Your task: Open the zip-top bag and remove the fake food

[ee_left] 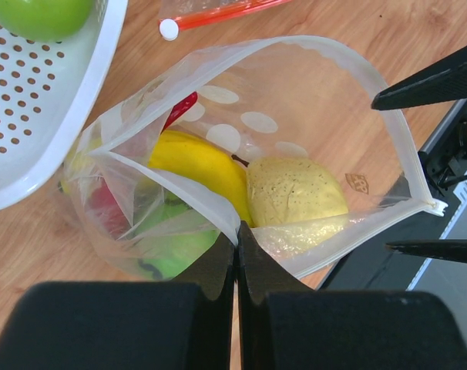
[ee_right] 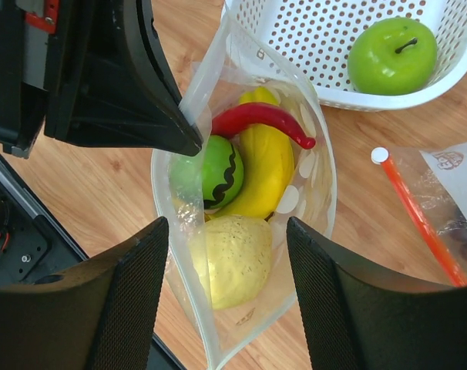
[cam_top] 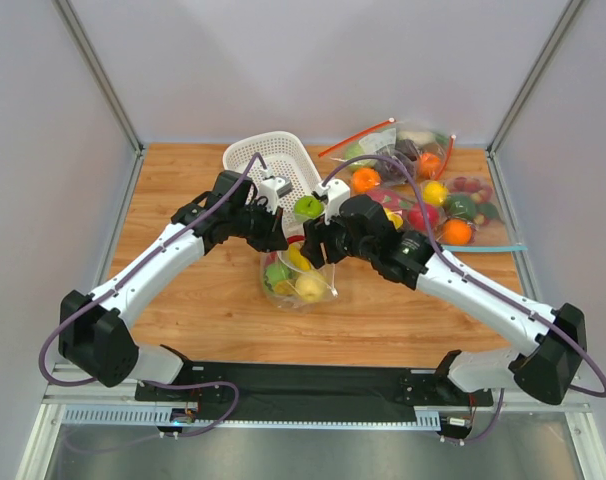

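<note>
The dotted zip-top bag (cam_top: 301, 288) lies open in the middle of the table, its mouth (ee_left: 388, 100) spread wide. Inside are a yellow banana (ee_left: 203, 166), a yellowish round fruit (ee_right: 230, 258), a red chili (ee_right: 264, 119) and a small green watermelon (ee_right: 214, 173). My left gripper (ee_left: 237, 227) is shut on the bag's near rim and holds it up; it also shows in the top view (cam_top: 280, 238). My right gripper (ee_right: 227, 285) is open just above the bag's mouth, fingers either side of the yellowish fruit. A green apple (ee_right: 391, 54) lies in the white basket (ee_right: 334, 99).
The white basket (cam_top: 245, 150) stands just behind the bag. A pile of undotted bags (cam_top: 423, 190) with oranges and other fruit fills the back right. One has a red zip strip (ee_right: 414, 212) lying close to the dotted bag.
</note>
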{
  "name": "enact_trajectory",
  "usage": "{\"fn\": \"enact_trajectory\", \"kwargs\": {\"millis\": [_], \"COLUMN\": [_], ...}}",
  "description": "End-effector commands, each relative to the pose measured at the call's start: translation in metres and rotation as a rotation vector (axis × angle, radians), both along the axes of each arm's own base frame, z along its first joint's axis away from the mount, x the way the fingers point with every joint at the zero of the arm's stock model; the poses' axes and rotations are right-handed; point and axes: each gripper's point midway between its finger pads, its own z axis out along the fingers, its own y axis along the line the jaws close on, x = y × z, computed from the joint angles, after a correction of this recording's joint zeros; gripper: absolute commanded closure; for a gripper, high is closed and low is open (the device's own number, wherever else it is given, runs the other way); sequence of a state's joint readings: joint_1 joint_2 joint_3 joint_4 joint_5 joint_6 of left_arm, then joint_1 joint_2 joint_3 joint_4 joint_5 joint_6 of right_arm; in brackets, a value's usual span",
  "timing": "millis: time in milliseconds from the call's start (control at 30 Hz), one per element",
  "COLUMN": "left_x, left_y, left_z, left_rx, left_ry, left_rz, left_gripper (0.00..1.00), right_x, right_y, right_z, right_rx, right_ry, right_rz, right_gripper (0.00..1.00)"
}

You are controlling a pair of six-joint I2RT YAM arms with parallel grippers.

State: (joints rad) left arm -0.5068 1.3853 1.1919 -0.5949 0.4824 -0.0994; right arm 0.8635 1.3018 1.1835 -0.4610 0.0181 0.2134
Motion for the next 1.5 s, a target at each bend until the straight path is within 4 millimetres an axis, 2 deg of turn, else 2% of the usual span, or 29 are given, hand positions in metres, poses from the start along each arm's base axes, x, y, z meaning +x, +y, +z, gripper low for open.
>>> {"fn": "enact_trajectory", "kwargs": {"millis": [0, 100, 133, 300, 433, 567, 667, 933, 1267, 1367, 1467], "left_x": [-0.001, -0.001, -0.002, -0.002, -0.003, -0.003, -0.003, -0.003, -0.003, -0.003, -0.003], "left_y": [0.000, 0.000, -0.001, -0.002, -0.002, -0.002, -0.003, -0.003, -0.003, -0.003, -0.003], "left_z": [0.018, 0.018, 0.019, 0.020, 0.020, 0.019, 0.019, 0.019, 0.018, 0.018, 0.018], "left_rx": [-0.037, -0.037, -0.040, -0.045, -0.046, -0.047, -0.048, -0.049, -0.050, -0.052, -0.054], "left_ry": [-0.049, -0.049, -0.049, -0.046, -0.046, -0.044, -0.041, -0.037, -0.034, -0.033, -0.031], "left_rz": [-0.018, -0.018, -0.020, -0.023, -0.025, -0.026, -0.030, -0.027, -0.023, -0.022, -0.023], "left_gripper": [1.00, 1.00, 1.00, 1.00, 1.00, 1.00, 1.00, 1.00, 1.00, 1.00, 1.00], "right_x": [0.005, 0.008, 0.004, 0.009, 0.020, 0.010, 0.000, -0.013, -0.038, -0.046, -0.053], "right_y": [0.011, 0.014, 0.019, 0.021, 0.014, 0.014, 0.015, 0.016, 0.020, 0.024, 0.028], "right_z": [0.005, -0.006, -0.011, -0.027, -0.036, -0.058, -0.070, -0.073, -0.089, -0.090, -0.091], "right_rx": [0.030, 0.010, 0.013, -0.012, -0.087, -0.206, -0.216, -0.189, -0.175, -0.149, -0.114], "right_ry": [0.000, 0.017, 0.040, 0.058, 0.026, 0.043, 0.073, 0.111, 0.184, 0.206, 0.221], "right_rz": [-0.001, -0.004, 0.027, 0.009, -0.081, -0.064, -0.053, -0.051, -0.036, -0.022, -0.004], "right_gripper": [0.36, 0.40, 0.44, 0.46, 0.47, 0.46, 0.45, 0.41, 0.36, 0.31, 0.22]}}
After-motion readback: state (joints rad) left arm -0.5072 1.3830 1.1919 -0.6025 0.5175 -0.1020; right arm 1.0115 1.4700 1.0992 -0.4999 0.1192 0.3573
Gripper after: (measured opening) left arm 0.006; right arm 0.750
